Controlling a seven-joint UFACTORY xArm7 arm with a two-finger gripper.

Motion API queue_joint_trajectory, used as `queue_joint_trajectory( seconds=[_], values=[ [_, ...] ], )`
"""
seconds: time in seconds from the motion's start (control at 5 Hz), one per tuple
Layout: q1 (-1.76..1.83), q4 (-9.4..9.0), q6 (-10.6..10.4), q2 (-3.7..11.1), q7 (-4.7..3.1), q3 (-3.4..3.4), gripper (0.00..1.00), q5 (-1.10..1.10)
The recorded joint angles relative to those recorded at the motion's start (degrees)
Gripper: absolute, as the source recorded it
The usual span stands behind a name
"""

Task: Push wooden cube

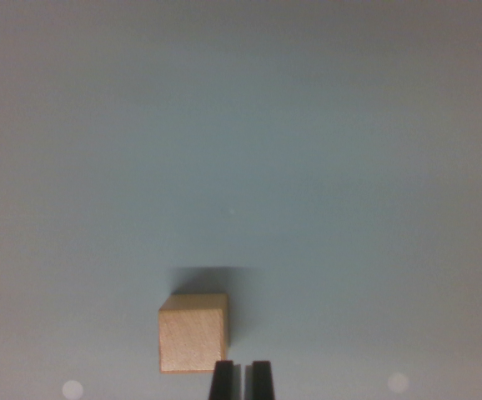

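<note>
A small pale wooden cube [193, 333] rests on a plain grey-blue surface [249, 150], low in the wrist view and a little left of centre. It casts a soft shadow behind it and to its right. My gripper [241, 379] shows at the bottom edge as two black fingertips [221, 380] standing close together with only a thin slit between them and nothing held. The left fingertip sits right at the cube's lower right corner; whether it touches the cube I cannot tell.
Two faint round light spots [72, 389] lie on the surface near the bottom left and bottom right. The grey-blue surface stretches unbroken above and to both sides of the cube.
</note>
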Motion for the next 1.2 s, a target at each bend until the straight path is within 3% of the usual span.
queue_joint_trajectory(
  seconds=[0.2, 0.4, 0.6, 0.8, 1.0, 1.2],
  values=[
    [0.24, -2.61, -2.5, -0.06, 0.37, 0.36, 0.00, 0.03],
    [0.24, -2.61, -2.5, -0.06, 0.37, 0.36, 0.00, 0.03],
    [0.48, -5.27, -5.0, -0.12, 0.75, 0.73, 0.00, 0.05],
    [0.48, -5.27, -5.0, -0.12, 0.75, 0.73, 0.00, 0.05],
    [0.73, -7.97, -7.6, -0.18, 1.14, 1.11, 0.00, 0.08],
    [0.73, -7.97, -7.6, -0.18, 1.14, 1.11, 0.00, 0.08]
  ],
)
